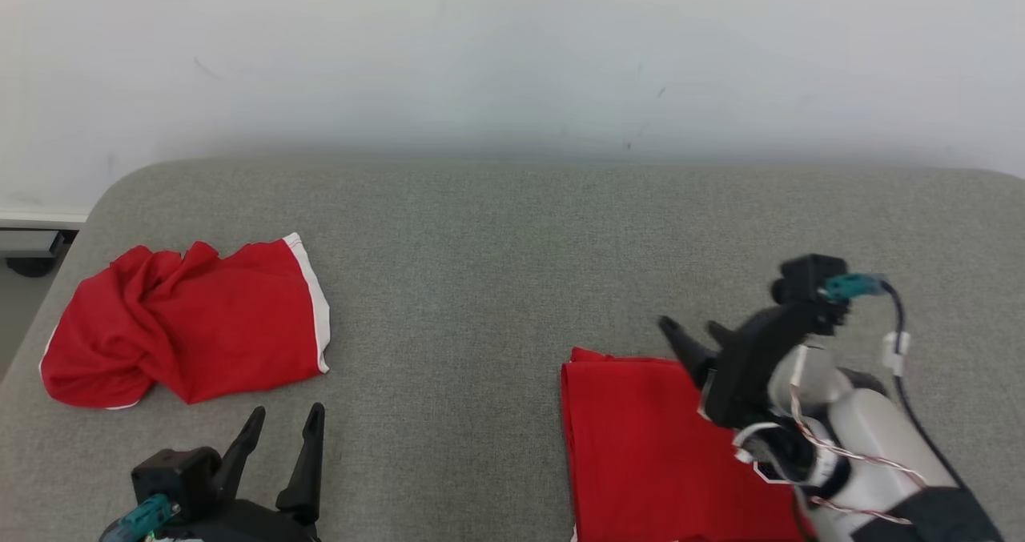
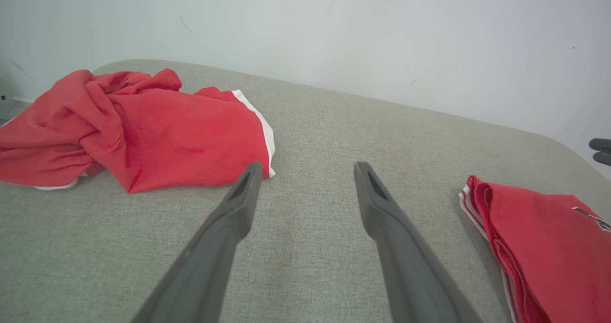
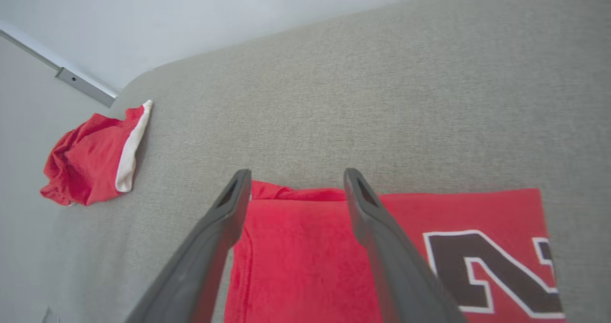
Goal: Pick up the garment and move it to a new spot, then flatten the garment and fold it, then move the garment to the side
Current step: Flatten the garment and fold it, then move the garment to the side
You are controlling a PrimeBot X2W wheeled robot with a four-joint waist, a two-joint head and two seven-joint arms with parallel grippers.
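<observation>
Worktop [image 1: 480,270] is a grey fabric-covered pad with rounded far corners, set against a pale wall [image 1: 512,46].

Folded garment [image 1: 641,446]: red, lying flat on the right half toward the near edge, with its near part cut off by the head view. Its left side is a stack of folded layers with a thin white trim, seen from the left wrist [image 2: 549,237]. The top face carries a dark number with a white outline [image 3: 487,270].

Right tool [image 1: 689,326]: fingers spread, grasping nothing. It sits over the far-right corner of the folded garment [image 3: 305,265], with the tips [image 3: 297,171] just past the far edge of the cloth. Can't tell if the fingers touch the fabric.

Left tool [image 1: 288,408]: released and empty, at the near edge on the left half, with bare worktop between the fingers [image 2: 308,166].

Crumpled garment [image 1: 192,318]: red with a white hem, bunched up by the left edge, just beyond the left tool and well apart from the folded one. It also shows from both wrists [image 2: 143,132] [image 3: 81,170].
</observation>
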